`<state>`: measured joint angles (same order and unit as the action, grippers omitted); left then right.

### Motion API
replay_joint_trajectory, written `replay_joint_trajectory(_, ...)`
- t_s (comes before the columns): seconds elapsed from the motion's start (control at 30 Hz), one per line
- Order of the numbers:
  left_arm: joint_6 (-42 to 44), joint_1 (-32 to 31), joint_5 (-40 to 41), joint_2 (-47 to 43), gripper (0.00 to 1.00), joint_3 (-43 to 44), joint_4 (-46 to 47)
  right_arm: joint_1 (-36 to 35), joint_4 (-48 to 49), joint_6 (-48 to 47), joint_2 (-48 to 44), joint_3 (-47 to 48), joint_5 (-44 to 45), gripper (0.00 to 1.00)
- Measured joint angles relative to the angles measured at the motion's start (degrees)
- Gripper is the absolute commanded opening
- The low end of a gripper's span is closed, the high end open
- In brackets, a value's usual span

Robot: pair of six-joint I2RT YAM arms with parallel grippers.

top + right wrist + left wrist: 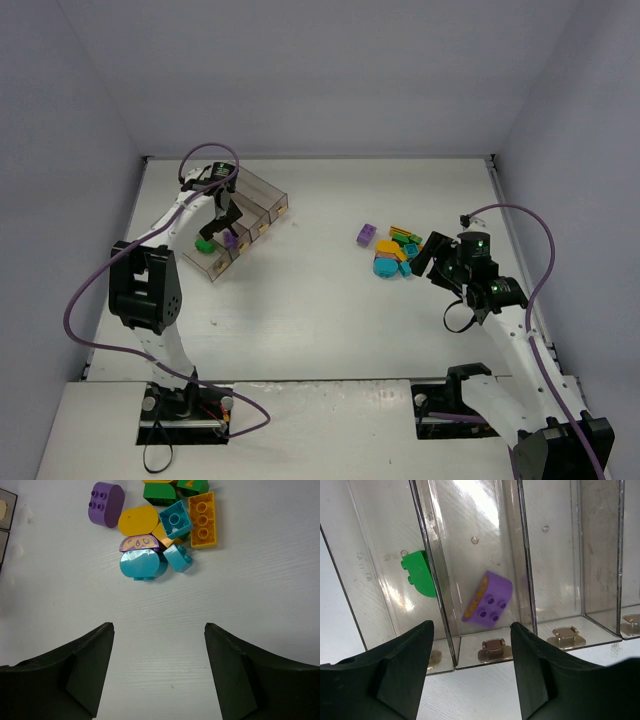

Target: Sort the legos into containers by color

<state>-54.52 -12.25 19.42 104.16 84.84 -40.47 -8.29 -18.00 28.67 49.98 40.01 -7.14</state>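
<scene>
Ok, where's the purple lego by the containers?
Left wrist view: the purple lego sits tilted inside the second bin from left, right of the one holding the green lego.

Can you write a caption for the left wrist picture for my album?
Left gripper open over the clear bins: purple brick in one, green brick next door.

Soft, even light falls from overhead on the white table, bright, with a faint lilac cast on the walls, and the shadows on it are pale and short. Through the left wrist camera a white glare streaks the clear bins toward 12 o'clock and smudges catch the light, yet the purple brick reads sharp. In the right wrist view the cyan brick carries a glossy sheen, while the black fingers at 7 and 5 o'clock sink into featureless dark.
</scene>
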Motion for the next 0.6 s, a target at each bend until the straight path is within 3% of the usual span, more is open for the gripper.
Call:
replay_joint_trajectory(0.17,0.37,-0.11,0.02,-0.02,0.58,0.00,0.07,0.00,-0.07,-0.11,0.46,0.00,0.00,0.70)
replay_joint_trajectory(0.3,5.31,-1.51,0.15,-0.04,0.58,0.15,2.01,0.00,-0.11,-0.20,0.50,0.00,0.02,0.70)
replay_joint_trajectory(0.6,26.80,-17.51,-9.03,2.47,0.63,9.11,15.43,0.02,-0.11,-0.48,0.57,0.00,0.00,0.71)
